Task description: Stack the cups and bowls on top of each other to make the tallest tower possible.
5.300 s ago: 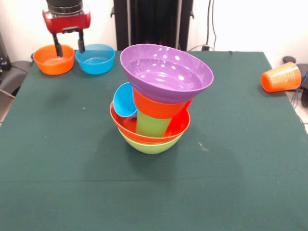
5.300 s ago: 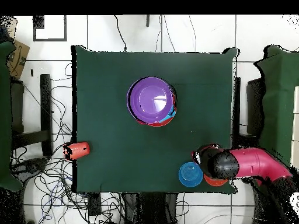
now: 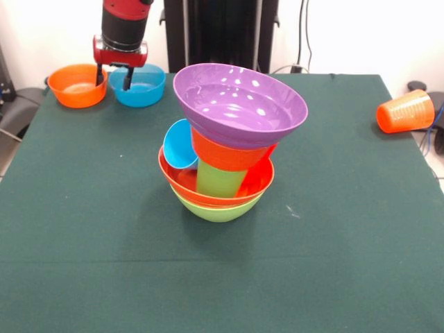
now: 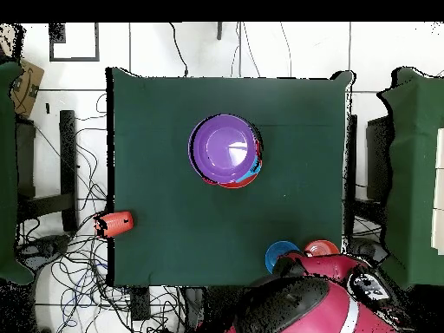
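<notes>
The tower stands mid-table: a large lime green bowl (image 3: 220, 209) at the base, an orange-red bowl (image 3: 182, 186) in it, then the lime green cup (image 3: 218, 179), a tilted light blue cup (image 3: 180, 146) and the red cup (image 3: 263, 168). A small orange bowl (image 3: 229, 155) and the tilted purple bowl (image 3: 239, 98) top it. From overhead, the purple bowl (image 4: 226, 149) hides most of the tower. My gripper (image 3: 112, 76) is open and empty. It hangs between the small orange bowl (image 3: 76, 85) and the blue bowl (image 3: 142, 85), at their adjoining rims. The orange cup (image 3: 406, 111) lies on its side.
The two small bowls sit at the table's far left corner in the front view, near the edge; overhead they show as blue bowl (image 4: 279, 254) and orange bowl (image 4: 321, 248). My arm (image 4: 312, 303) covers the table edge beside them. The orange cup (image 4: 115, 224) lies at the table's edge.
My arm has swung round over the table edge. The gripper has shifted a little right and back in the front view, still open. The bowls and tower have not moved.
</notes>
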Robot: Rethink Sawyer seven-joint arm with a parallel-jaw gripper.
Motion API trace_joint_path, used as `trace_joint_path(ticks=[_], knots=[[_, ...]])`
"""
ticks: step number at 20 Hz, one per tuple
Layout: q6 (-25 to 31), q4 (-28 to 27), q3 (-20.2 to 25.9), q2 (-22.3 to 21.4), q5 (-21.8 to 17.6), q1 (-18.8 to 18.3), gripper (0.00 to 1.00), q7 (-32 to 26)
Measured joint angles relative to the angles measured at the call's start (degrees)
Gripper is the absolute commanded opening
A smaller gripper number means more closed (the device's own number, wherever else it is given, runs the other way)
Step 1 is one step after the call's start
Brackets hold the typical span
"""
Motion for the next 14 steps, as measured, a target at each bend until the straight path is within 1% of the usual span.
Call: trace_joint_path(ticks=[6, 10, 11, 14], knots=[[0.0, -0.2, 0.2, 0.0, 0.0, -0.4, 1.00, 0.0], [0.0, -0.2, 1.5, -0.1, 0.0, -2.2, 1.00, 0.0], [0.0, -0.2, 2.0, -0.2, 0.0, -3.0, 0.00, 0.0], [0.0, -0.2, 2.3, -0.2, 0.0, -3.3, 0.00, 0.0]])
